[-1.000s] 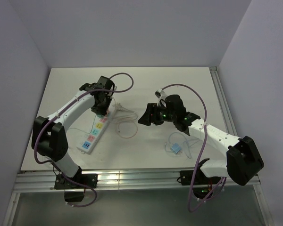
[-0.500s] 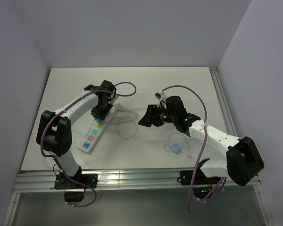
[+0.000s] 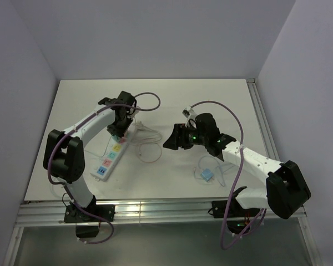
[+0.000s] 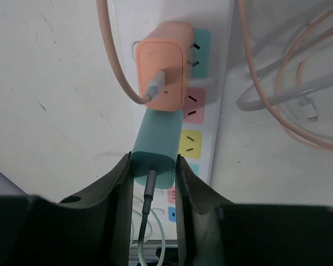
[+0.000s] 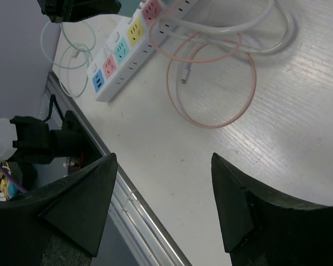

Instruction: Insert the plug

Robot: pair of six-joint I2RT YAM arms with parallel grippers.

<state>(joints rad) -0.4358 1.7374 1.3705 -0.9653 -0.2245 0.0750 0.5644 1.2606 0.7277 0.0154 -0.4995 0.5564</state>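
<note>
A teal plug (image 4: pixel 155 147) with a grey cable stands between the fingers of my left gripper (image 4: pixel 152 163), which is shut on it. It is over the white power strip (image 4: pixel 222 66), right beside an orange plug (image 4: pixel 164 66) that sits in a socket at the strip's far end. I cannot tell whether the teal plug's pins touch a socket. From above, the left gripper (image 3: pixel 120 125) hovers over the strip (image 3: pixel 112 155). My right gripper (image 3: pixel 173 137) hangs open over the table's middle, and its fingers (image 5: pixel 164 160) hold nothing.
Loops of pink cable (image 5: pixel 211 83) and white cable (image 5: pixel 255 39) lie right of the strip. A blue charger (image 3: pixel 207 174) with a coiled pale cable lies beneath the right arm. The table's metal front rail (image 5: pixel 122 194) runs near the right gripper.
The left arm has shifted slightly, its elbow swinging right, with the gripper staying over the strip's far end and still holding the teal plug. The right arm has not moved.
</note>
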